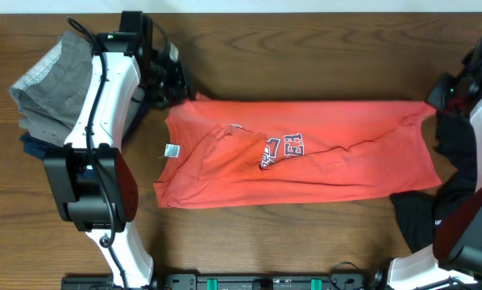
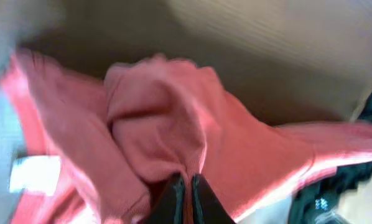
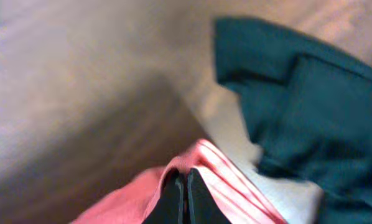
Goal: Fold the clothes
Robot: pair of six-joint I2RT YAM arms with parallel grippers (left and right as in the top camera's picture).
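Tbl (image 1: 305,242): 1 red shirt (image 1: 346,161), 1 gray stack (image 1: 51,89)

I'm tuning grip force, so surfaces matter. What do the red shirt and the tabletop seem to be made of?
The red shirt: soft matte knit, probably cotton jersey; it lies in loose wrinkles and bunches where pinched. The tabletop: dark brown wood or wood-look laminate, fairly smooth; grain streaks show, but real wood or print cannot be told.

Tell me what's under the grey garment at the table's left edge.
A dark blue fabric edge peeks out beneath the grey garment. How much lies under it is covered, and the left arm hides the pile's right side.
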